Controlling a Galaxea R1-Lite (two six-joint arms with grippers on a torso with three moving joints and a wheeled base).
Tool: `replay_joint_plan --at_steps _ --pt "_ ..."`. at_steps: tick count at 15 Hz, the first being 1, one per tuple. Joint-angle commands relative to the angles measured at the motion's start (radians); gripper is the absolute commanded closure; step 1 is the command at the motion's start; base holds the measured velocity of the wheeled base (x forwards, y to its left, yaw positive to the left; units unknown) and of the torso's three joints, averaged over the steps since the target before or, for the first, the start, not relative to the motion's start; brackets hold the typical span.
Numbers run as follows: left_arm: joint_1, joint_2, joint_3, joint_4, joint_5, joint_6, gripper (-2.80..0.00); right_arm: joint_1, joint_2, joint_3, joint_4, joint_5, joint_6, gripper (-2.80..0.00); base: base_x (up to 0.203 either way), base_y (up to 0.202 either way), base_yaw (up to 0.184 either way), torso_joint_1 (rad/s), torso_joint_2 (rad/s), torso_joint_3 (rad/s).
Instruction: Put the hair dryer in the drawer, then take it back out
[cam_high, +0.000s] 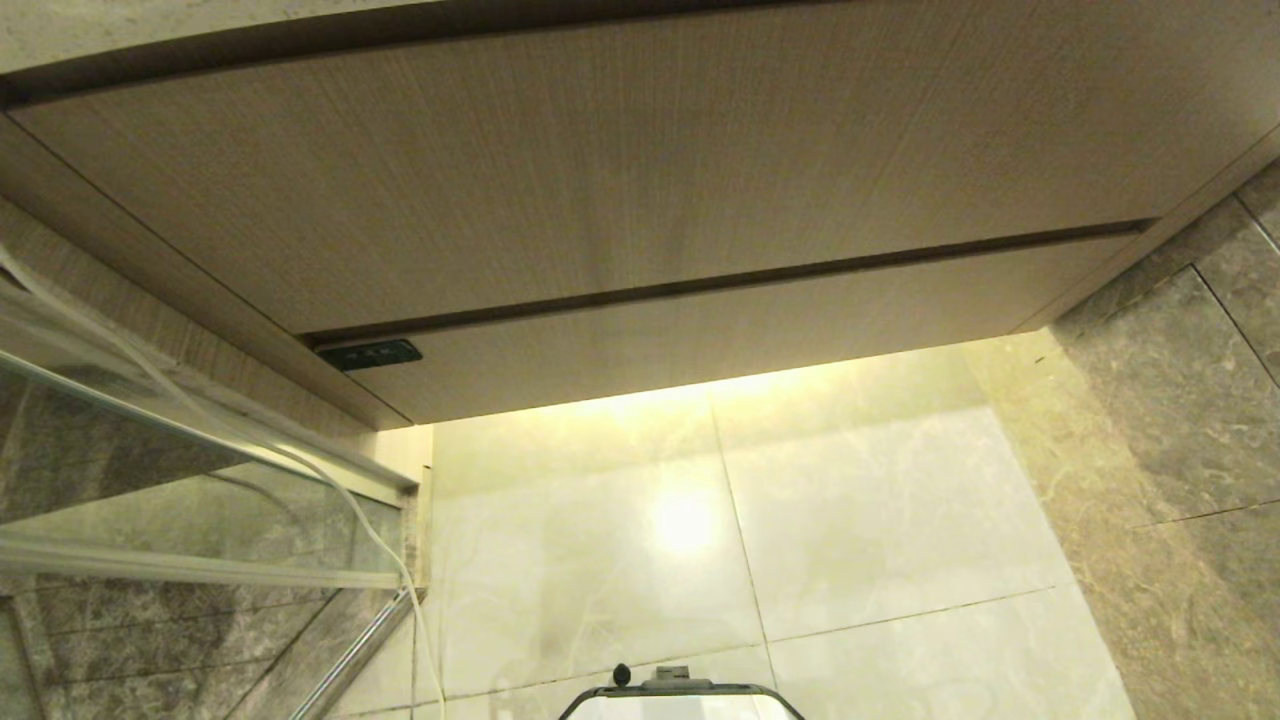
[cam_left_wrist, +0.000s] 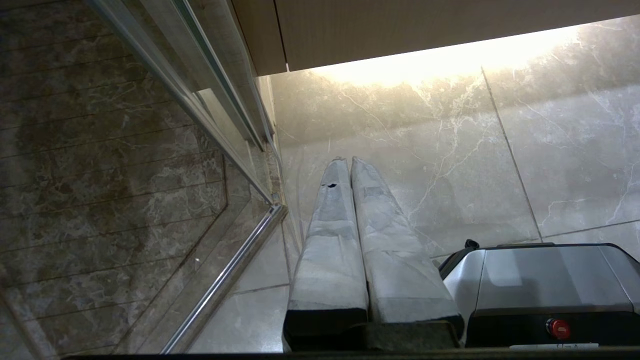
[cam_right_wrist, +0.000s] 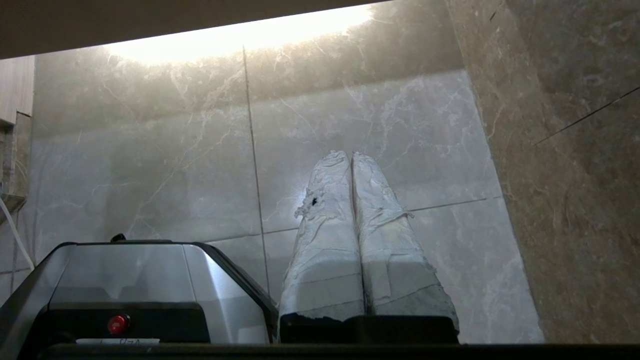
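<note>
Closed drawer (cam_high: 720, 345) with black label (cam_high: 370, 354) at its front corner, below a taller cabinet front (cam_high: 600, 170), over a lit tile floor (cam_high: 850, 540), left gripper (cam_left_wrist: 349, 161) and right gripper (cam_right_wrist: 350, 155) each pressed together, empty, hanging beside the robot base (cam_right_wrist: 130, 275), hair dryer nowhere visible.

Both arms parked low at robot's sides, neither in head view; only the base's front edge (cam_high: 680, 690) shows there, near side. Left gripper (cam_left_wrist: 350, 162) points down twd floor, taped fingers (cam_left_wrist: 330, 235) pressed together, nothing betw. them. Right gripper (cam_right_wrist: 350, 156) same pose: taped fingers (cam_right_wrist: 385, 235) shut tight, empty, hanging beside the base (cam_right_wrist: 140, 280).
</note>
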Motion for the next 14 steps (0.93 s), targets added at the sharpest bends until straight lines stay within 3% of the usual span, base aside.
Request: replay_joint_plan --at_steps 1,14 --pt "0.0 0.0 0.0 0.0 0.0 0.0 0.0 0.0 0.0 0.0 0.0 -0.001 0.0 0.0 0.0 0.0 0.0 0.0 0.0 0.0" --pt "0.0 0.0 0.0 0.0 0.0 0.0 0.0 0.0 0.0 0.0 0.0 0.0 0.001 0.0 0.0 0.0 0.0 0.0 0.0 0.0"
